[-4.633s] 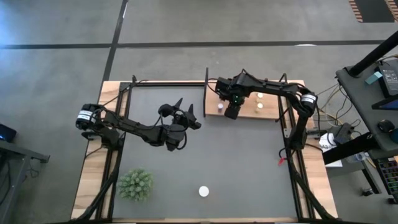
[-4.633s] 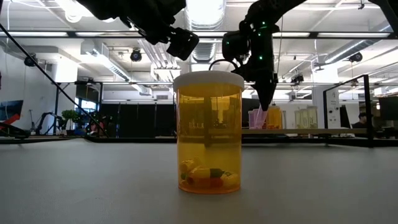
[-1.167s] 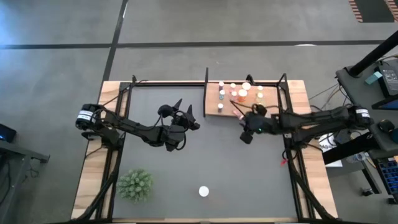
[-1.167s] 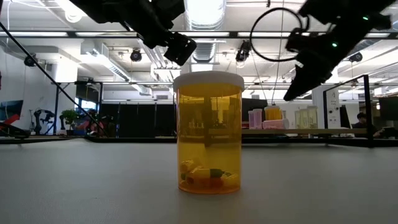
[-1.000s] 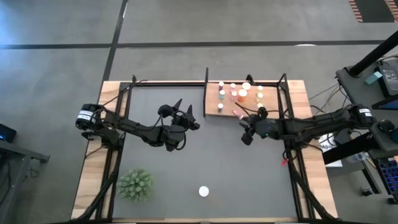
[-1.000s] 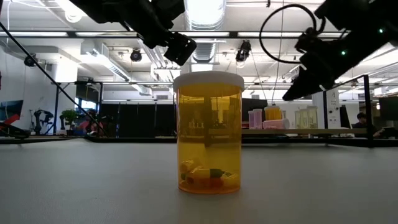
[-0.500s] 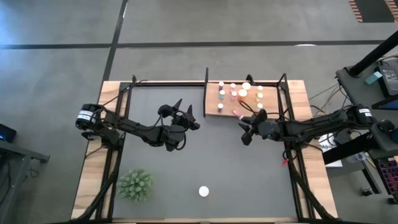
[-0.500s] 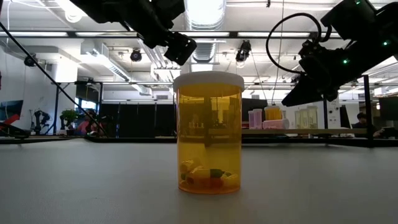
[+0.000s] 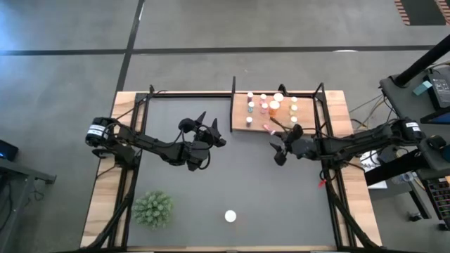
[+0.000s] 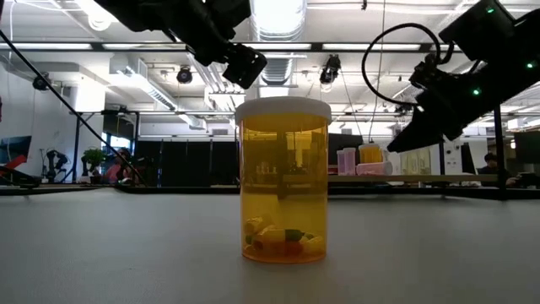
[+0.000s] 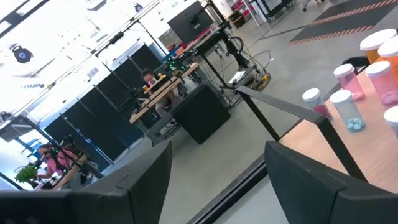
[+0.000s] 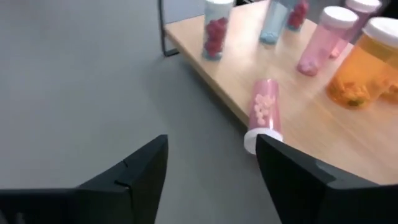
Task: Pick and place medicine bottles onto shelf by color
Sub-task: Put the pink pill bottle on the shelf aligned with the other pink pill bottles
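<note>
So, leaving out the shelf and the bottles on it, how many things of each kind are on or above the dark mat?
Dark two-finger robot hands: 2, the left hand and the right hand
Spiky green plant: 1
Orange medicine bottle with white cap: 1
Total: 4

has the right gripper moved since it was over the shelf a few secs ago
Yes. The right gripper has pulled back off the shelf and now hangs open over the grey mat beside the shelf's near edge, by a tipped pink bottle.

Bright ceiling panel (image 10: 274, 15) glares, arms silhouetted; overhead view evenly lit; wrist views softly blurred.
</note>
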`<state>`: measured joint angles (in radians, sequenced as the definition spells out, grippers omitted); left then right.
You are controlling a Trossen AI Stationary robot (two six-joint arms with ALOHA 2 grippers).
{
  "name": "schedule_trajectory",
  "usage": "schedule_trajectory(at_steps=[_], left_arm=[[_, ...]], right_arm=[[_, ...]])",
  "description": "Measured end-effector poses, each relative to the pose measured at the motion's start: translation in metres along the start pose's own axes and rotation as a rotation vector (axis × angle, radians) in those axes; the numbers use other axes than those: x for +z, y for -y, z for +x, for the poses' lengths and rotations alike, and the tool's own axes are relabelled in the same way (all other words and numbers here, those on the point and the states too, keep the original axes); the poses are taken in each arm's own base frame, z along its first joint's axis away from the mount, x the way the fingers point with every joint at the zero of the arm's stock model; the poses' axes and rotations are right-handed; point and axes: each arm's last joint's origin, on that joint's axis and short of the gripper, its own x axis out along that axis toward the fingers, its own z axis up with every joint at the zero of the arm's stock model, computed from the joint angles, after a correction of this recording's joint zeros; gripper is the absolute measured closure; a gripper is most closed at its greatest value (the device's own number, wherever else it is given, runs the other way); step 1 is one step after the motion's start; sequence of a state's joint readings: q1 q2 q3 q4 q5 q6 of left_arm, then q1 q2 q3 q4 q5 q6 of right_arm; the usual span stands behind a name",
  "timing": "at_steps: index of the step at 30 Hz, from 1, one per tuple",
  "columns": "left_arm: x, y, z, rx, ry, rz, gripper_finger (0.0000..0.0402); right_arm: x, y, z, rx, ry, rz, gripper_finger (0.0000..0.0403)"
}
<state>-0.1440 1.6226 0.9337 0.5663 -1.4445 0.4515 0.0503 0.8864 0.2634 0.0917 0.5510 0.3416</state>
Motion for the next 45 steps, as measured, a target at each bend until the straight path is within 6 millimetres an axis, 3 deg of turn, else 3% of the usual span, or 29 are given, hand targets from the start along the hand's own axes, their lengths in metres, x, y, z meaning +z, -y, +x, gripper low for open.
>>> schedule_trajectory(at_steps=[7,12,19,36,45], left_arm=[[0.0,0.0,0.0,0.0,0.0,0.002,0.0162],[-0.001,0.0,0.0,0.0,0.0,0.002,0.0162],[-0.001,0.0,0.0,0.0,0.0,0.0,0.0162],[-0.001,0.0,0.0,0.0,0.0,0.0,0.0162],[-0.001,0.0,0.0,0.0,0.0,0.0,0.0162]], right_arm=[[-0.023,0.005,-0.002,-0.126,0.045,-0.101,0.0159],[-0.036,0.012,-0.001,-0.177,0.094,-0.059,0.0166],[-0.042,0.015,-0.004,-0.129,0.213,0.027,0.0165],[-0.048,0.013,0.004,-0.144,0.2,0.063,0.0165],[-0.044,0.004,0.015,-0.177,0.191,-0.004,0.0165]])
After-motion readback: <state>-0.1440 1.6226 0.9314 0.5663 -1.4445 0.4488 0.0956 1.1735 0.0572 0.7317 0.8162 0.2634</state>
